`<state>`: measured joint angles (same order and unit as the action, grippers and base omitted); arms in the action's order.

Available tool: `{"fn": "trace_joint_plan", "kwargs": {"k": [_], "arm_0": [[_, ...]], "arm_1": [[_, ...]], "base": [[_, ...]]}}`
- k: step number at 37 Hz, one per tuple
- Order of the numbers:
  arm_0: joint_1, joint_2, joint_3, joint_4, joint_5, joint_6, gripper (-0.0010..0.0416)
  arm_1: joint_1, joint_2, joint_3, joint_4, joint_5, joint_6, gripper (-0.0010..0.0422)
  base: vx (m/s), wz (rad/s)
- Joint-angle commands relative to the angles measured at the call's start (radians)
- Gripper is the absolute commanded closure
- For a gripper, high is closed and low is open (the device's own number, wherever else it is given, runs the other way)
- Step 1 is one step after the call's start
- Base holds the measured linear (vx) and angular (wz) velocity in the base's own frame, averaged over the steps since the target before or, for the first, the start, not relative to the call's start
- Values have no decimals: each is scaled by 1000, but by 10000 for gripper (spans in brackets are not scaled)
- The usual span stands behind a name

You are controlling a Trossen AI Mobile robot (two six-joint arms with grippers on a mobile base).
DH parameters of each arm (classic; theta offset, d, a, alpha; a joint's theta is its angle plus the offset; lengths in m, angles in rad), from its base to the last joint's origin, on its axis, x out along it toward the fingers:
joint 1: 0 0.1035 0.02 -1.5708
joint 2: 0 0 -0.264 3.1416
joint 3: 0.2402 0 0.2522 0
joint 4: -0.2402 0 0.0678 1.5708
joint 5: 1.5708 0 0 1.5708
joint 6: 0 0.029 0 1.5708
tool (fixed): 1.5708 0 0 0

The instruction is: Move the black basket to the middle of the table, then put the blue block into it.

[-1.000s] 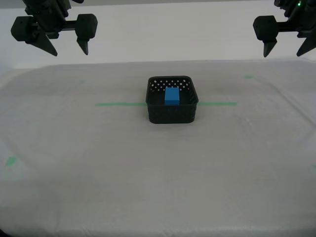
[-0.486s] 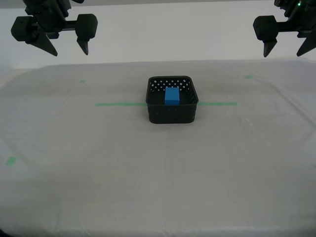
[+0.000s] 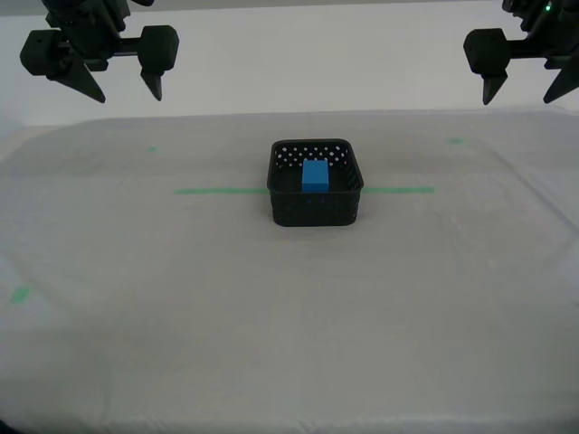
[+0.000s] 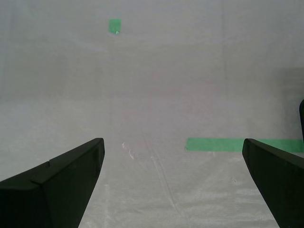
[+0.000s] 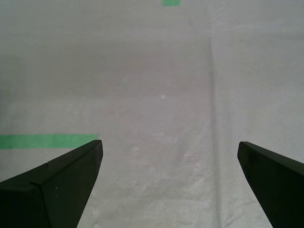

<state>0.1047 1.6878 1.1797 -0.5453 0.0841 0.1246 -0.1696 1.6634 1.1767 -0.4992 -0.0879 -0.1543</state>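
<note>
My first tool (image 5: 169, 143) and my second tool (image 4: 173, 141) are both spread wide with nothing between the jaws, just bare sheeting under them. The blue block (image 3: 315, 174) sits inside the black basket (image 3: 315, 206), away from its far wall. Can't tell which way the block's long side runs. The basket's a rounded-corner plastic box with holey walls, sitting square across the green tape line (image 3: 217, 191). There's loads of open desk (image 3: 289, 316) all around the basket, all wrinkly translucent cover. One arm (image 3: 90, 50) hangs high and well off to the exterior view's left of the basket, and another arm (image 3: 529, 45) to its right.

Black basket (image 3: 315, 192) with blue block (image 3: 315, 174) inside: sole obstacle, mid-table (image 3: 136, 344). Sheeting all round it bare, passable. Basket top open from above.
</note>
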Motion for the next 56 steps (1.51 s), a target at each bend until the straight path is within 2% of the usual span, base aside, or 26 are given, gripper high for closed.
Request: {"fn": "trace_joint_plan", "kwargs": {"k": [1,56], "arm_0": [[0,0,0,0,3,-1,7],[0,0,0,0,3,-1,7]], "arm_1": [[0,0,1,0,2,3,12],[0,0,1,0,2,3,12]], "base": [[0,0],[0,0]]}}
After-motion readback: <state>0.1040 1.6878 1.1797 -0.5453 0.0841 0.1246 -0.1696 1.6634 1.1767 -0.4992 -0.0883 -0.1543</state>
